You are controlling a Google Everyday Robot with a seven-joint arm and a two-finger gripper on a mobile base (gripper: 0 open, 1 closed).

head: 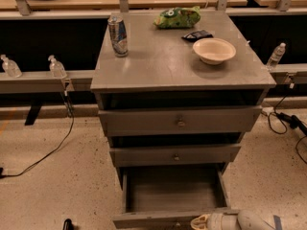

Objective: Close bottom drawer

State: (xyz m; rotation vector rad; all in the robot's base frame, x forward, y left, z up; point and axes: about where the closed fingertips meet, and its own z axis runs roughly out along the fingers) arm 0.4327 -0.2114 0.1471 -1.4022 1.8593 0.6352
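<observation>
The bottom drawer (172,193) of the grey cabinet is pulled far out, its inside bare. Its low front panel (153,219) runs along the lower edge of the camera view. My gripper (202,222), white with tan fingertips, sits at the right end of that panel, right against it. The arm comes in from the lower right corner. Above the open drawer are the middle drawer (175,155) and the top drawer (180,121), each standing slightly out from the frame.
The cabinet top (158,66) holds a can (118,35), a green chip bag (176,17), a small dark packet (197,35) and a white bowl (214,50). Plastic bottles (56,67) stand on rails at both sides. Cables (43,152) trail across the speckled floor.
</observation>
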